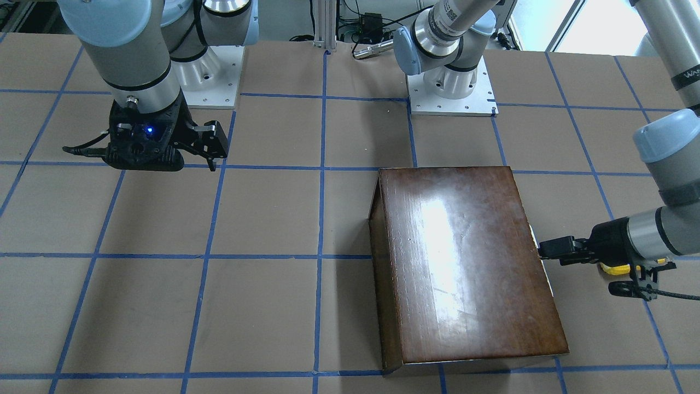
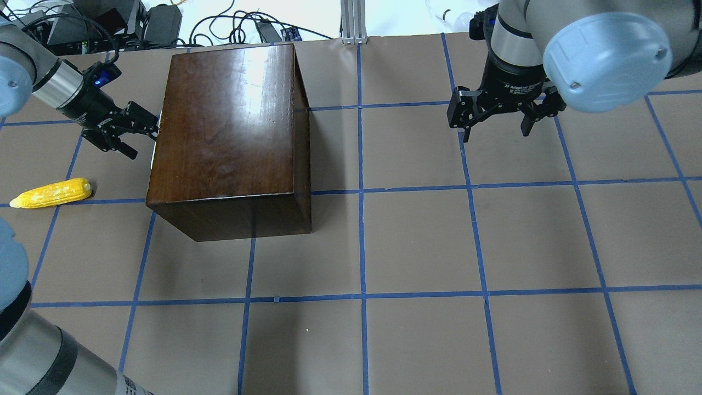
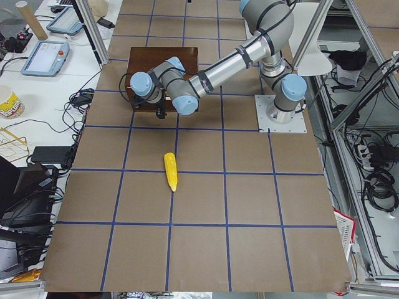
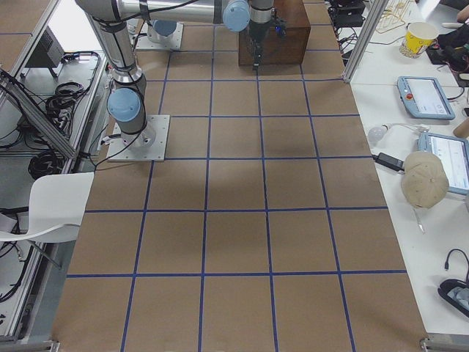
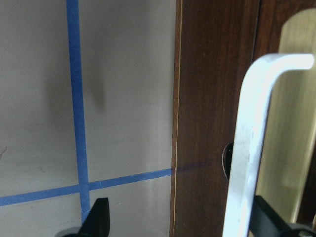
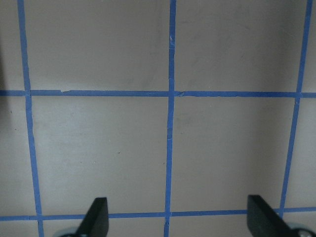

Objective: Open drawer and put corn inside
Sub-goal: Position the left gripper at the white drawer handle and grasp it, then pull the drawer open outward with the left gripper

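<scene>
The bench [image 2: 417, 241] is covered in brown paper with a blue tape grid [image 2: 362, 189]. Around the edges: white chair [image 4: 51, 209], beige cap [image 4: 425, 183], tablet [image 4: 426, 97], paper cup [image 4: 419, 38].

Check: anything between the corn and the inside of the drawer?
Yes. The drawer looks shut in the wooden box, so its front panel blocks entry. The left gripper, fingers open, sits at the white handle. The corn lies on the table beside the box, with nothing else visible between.
</scene>
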Controlling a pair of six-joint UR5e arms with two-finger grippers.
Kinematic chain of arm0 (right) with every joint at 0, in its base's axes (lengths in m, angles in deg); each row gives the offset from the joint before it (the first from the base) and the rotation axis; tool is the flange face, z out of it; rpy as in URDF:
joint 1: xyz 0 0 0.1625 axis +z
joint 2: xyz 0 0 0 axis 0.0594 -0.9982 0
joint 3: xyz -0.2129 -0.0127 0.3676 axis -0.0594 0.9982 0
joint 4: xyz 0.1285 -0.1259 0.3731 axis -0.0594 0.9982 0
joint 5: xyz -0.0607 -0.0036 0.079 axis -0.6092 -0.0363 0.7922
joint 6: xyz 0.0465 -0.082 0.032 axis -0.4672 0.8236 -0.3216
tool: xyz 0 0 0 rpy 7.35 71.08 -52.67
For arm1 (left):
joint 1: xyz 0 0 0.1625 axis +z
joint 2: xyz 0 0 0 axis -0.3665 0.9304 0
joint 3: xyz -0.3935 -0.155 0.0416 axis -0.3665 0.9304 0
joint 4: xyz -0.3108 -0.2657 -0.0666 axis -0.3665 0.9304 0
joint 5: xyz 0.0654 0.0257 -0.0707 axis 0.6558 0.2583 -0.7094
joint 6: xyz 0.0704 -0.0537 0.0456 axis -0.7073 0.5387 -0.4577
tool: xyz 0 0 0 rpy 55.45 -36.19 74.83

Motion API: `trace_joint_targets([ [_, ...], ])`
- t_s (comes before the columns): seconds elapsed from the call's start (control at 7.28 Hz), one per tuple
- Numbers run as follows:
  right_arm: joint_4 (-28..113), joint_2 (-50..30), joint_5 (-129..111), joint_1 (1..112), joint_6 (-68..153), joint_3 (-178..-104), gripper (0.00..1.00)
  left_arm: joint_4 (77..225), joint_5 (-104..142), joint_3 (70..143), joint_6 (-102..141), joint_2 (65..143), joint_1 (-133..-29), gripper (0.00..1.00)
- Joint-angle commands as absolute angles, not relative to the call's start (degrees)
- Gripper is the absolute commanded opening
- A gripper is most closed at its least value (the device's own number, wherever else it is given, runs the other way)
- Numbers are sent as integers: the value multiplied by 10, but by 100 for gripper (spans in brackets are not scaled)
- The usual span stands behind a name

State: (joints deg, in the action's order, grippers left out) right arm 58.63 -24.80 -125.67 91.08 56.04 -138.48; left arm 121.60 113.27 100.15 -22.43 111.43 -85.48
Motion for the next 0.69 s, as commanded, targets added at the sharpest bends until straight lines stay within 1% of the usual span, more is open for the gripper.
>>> trace_joint_targets([
  [0.0, 586, -248, -1257, 911, 560, -1385, 100, 1206, 1134, 1006, -227, 1116, -855, 100],
  [0.55, 586, -249, -1257, 911, 560, -1385, 100, 1191, 1137, 1012, -228, 1115, -855, 100],
])
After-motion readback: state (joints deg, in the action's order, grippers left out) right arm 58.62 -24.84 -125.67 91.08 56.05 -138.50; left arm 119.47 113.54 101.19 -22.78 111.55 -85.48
